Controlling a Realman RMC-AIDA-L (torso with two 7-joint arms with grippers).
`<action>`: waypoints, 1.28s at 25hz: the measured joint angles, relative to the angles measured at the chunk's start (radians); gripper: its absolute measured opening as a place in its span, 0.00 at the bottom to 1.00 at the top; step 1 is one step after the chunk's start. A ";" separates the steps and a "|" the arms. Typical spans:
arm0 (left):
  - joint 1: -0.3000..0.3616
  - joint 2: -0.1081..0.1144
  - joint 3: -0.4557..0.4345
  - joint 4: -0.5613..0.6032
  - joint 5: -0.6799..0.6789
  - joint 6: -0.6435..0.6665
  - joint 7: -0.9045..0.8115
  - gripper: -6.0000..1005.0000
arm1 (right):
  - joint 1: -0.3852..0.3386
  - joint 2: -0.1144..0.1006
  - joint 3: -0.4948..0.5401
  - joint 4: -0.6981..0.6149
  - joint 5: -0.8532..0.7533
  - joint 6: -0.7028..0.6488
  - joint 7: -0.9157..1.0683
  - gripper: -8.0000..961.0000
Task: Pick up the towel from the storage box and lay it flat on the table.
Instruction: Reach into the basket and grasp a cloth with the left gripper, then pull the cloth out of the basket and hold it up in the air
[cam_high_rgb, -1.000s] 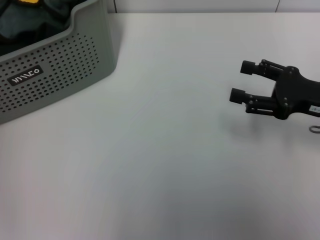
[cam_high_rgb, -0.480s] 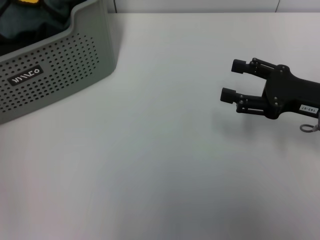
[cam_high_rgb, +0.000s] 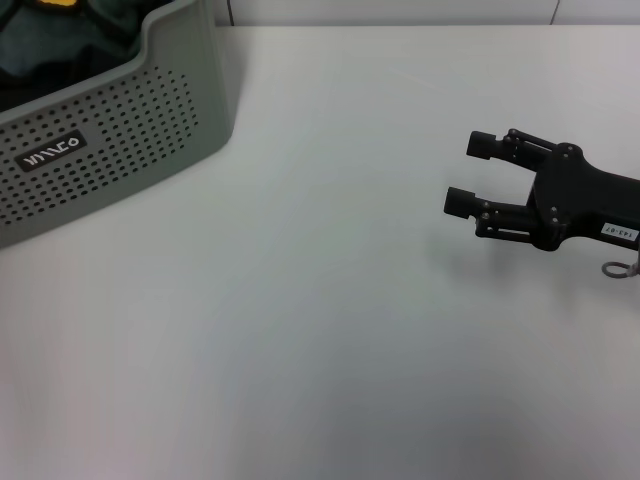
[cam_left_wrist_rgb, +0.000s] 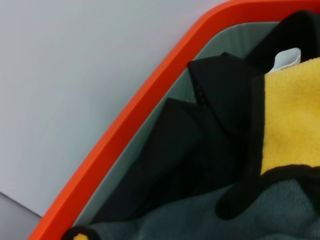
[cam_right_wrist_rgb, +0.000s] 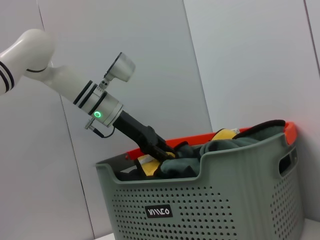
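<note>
The grey-green storage box (cam_high_rgb: 120, 130) stands at the table's far left corner, with dark fabric piled inside. A sliver of the yellow towel (cam_high_rgb: 55, 3) peeks out at its top. In the left wrist view the towel (cam_left_wrist_rgb: 292, 115) shows black binding and a white label (cam_left_wrist_rgb: 287, 57), lying inside the box's orange rim (cam_left_wrist_rgb: 135, 120). In the right wrist view my left gripper (cam_right_wrist_rgb: 162, 151) reaches down into the box (cam_right_wrist_rgb: 225, 200), right at the towel (cam_right_wrist_rgb: 147, 164). My right gripper (cam_high_rgb: 470, 173) hovers open over the white table (cam_high_rgb: 300, 300) at the right, holding nothing.
Dark green fabric (cam_left_wrist_rgb: 280, 210) lies beside and under the towel and bulges over the box's rim (cam_right_wrist_rgb: 235, 142). A black cloth (cam_left_wrist_rgb: 200, 150) is folded against the inner wall. A pale wall stands behind the box.
My right gripper has shifted a little to the left and slightly nearer, still open. The box has not moved.
</note>
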 joint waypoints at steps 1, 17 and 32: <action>-0.003 0.000 -0.002 -0.005 -0.002 0.000 0.002 0.51 | -0.001 0.000 0.000 0.000 0.000 0.000 0.000 0.90; 0.022 -0.033 -0.020 0.125 -0.079 0.027 -0.008 0.12 | -0.014 0.003 0.013 0.000 0.006 0.002 -0.012 0.90; 0.271 -0.067 -0.198 0.419 -1.080 0.028 0.026 0.03 | 0.000 0.043 0.084 -0.011 0.012 -0.039 -0.158 0.90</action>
